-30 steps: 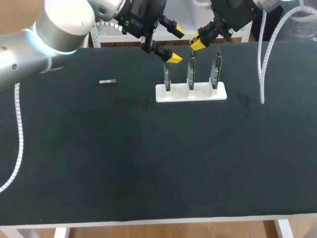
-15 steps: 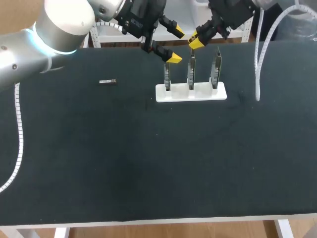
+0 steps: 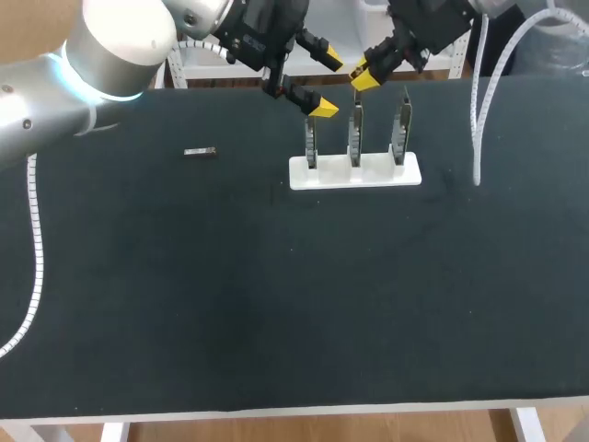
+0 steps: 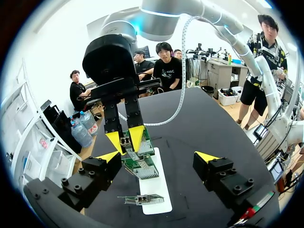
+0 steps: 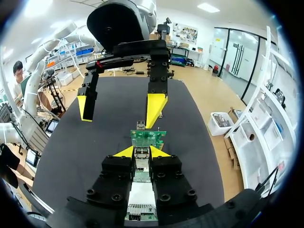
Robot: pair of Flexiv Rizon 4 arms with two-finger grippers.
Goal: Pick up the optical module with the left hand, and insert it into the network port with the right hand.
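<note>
The right gripper [image 5: 141,151] has its two yellow tips pressed close on a small silver piece. I think that piece is the optical module [image 5: 141,159]. The gripper holds it tight so it does not slip when it gets pushed in. In the head view this gripper hangs at the upper middle of the frame, just above the middle board [image 3: 355,129]. That looks like a good spot to push down from, but I cannot make out the network port itself.

The left gripper [image 3: 327,86] is just to the left of it, also near the top of the frame, above the left board [image 3: 311,143]. Its fingers are spread wide and hold nothing. Open like that, it does not get in the way.

The three boards stand straight up in a white holder [image 3: 354,172], so their top edges are easy to reach. The holder sits on the dark table [image 3: 276,295], in the upper middle. Well apart, at the upper left, a small grey part [image 3: 200,152] lies flat on the table. It may be another module, but I cannot tell.
</note>
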